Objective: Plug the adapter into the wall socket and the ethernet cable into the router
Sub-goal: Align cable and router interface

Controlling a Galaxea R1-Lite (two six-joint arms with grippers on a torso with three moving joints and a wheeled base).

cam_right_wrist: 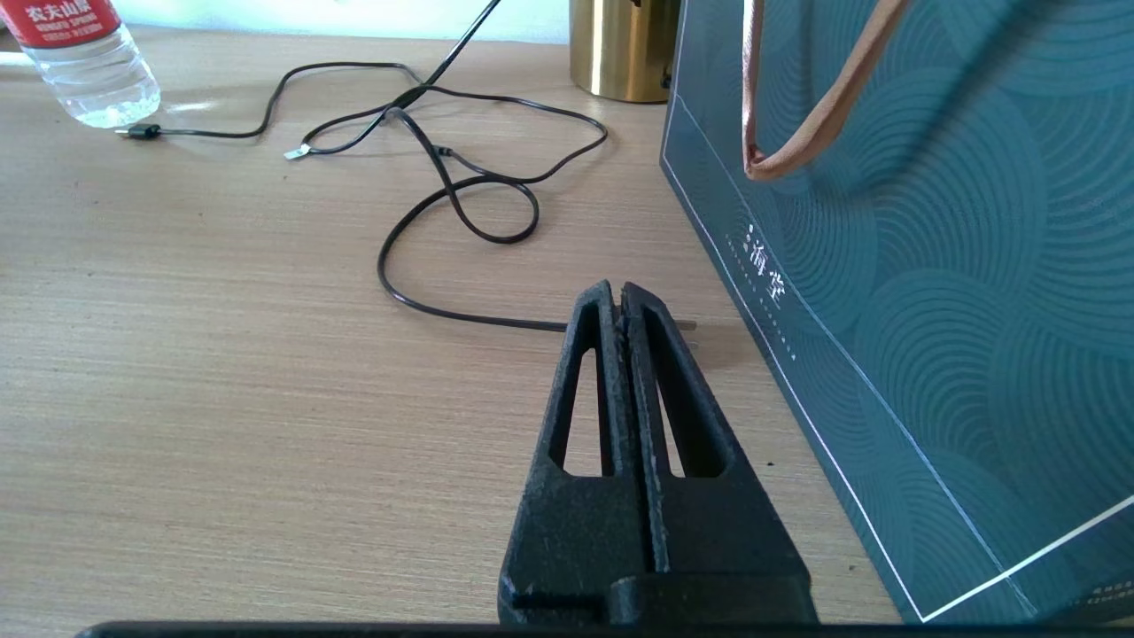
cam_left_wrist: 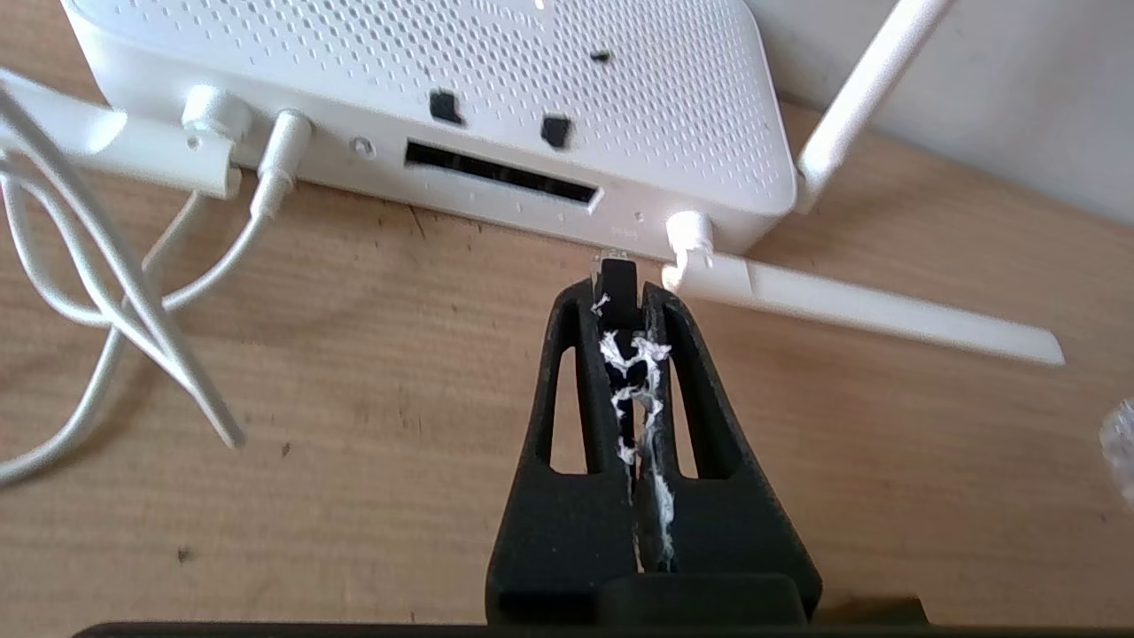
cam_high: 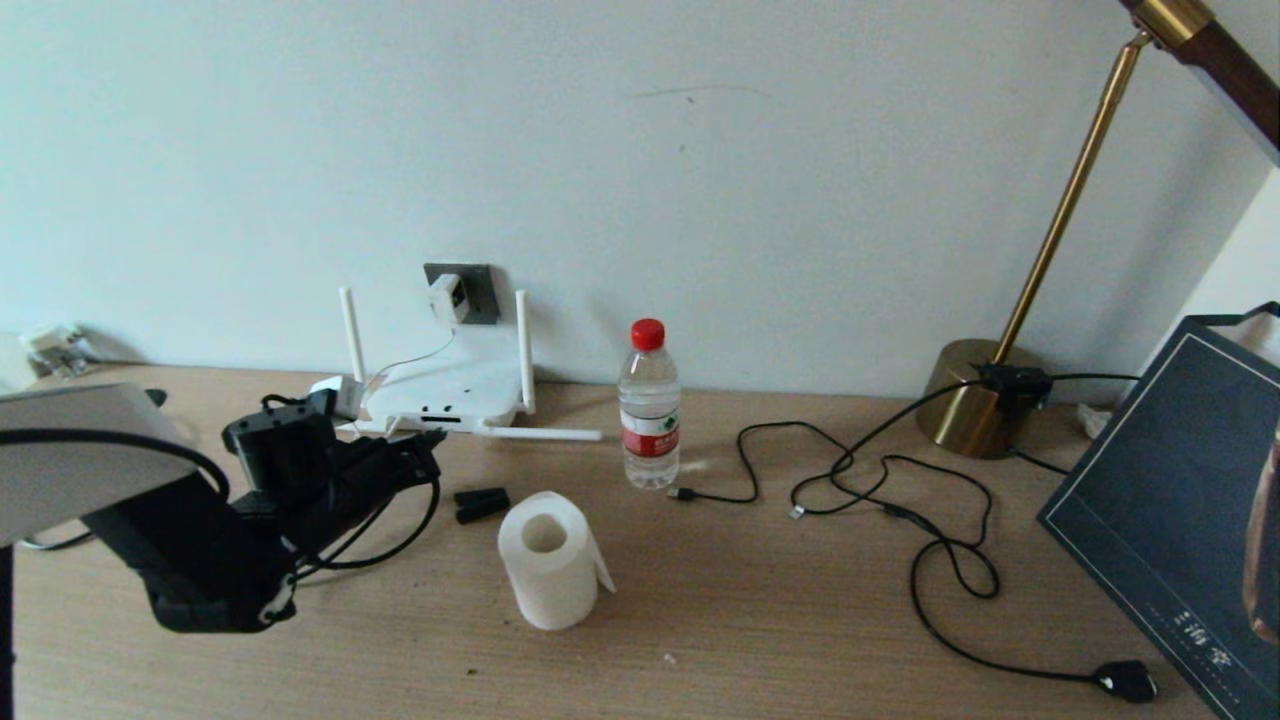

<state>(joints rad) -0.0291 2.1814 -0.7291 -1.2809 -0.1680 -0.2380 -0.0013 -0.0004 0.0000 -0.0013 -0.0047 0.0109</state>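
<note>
The white router (cam_high: 450, 388) lies against the wall, its port slot (cam_left_wrist: 500, 174) facing my left gripper (cam_high: 428, 447). That gripper (cam_left_wrist: 617, 288) is shut on the ethernet cable's black boot (cam_left_wrist: 617, 282). The clear plug tip (cam_left_wrist: 611, 259) sits just off the router's edge (cam_left_wrist: 620, 232), beside the slot and near an antenna hinge (cam_left_wrist: 689, 232). The cable loops back under the arm (cam_high: 405, 540). The white adapter (cam_high: 447, 297) sits in the dark wall socket (cam_high: 482, 283), and its thin cord (cam_left_wrist: 266, 190) runs to the router. My right gripper (cam_right_wrist: 617, 297) is shut on nothing, low over the table.
A paper roll (cam_high: 548, 562) and a small black block (cam_high: 481, 503) stand in front of the router, and a water bottle (cam_high: 649, 405) stands right of it. Thin black cables (cam_high: 900, 500) sprawl toward a brass lamp base (cam_high: 972, 400). A teal bag (cam_right_wrist: 930, 248) stands beside the right gripper.
</note>
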